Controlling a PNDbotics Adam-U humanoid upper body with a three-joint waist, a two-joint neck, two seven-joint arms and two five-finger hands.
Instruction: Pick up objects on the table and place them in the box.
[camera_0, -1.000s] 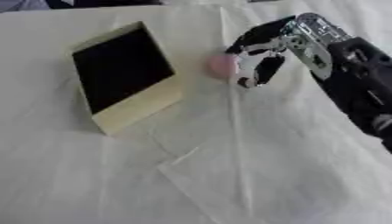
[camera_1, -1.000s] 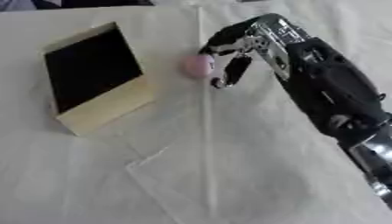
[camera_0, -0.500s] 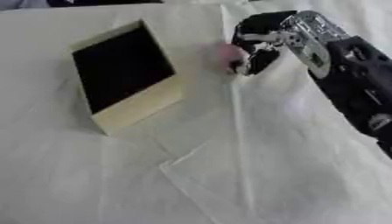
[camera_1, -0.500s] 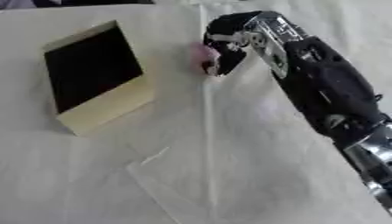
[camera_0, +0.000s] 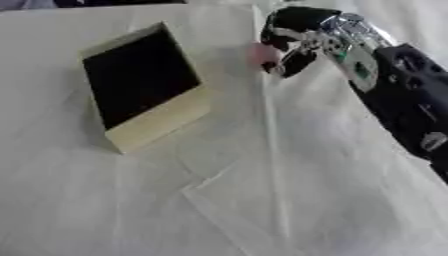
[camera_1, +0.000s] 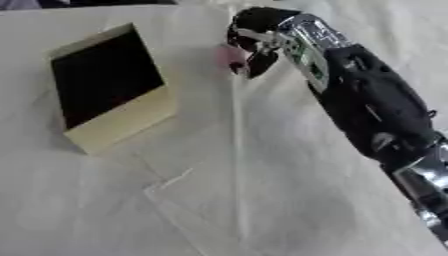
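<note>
The right robot hand (camera_0: 302, 42) sits at the upper centre of the frame, fingers curled around a small pink object (camera_0: 260, 54) at its left side. The box (camera_0: 144, 85) lies on the white-covered bench (camera_0: 262, 200), left and slightly below the hand, opening upward. The left robot hand is out of view. The transfer runs leftward.

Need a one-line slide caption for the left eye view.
Right hand curls its fingers around a small pink object beside the open box.
</note>
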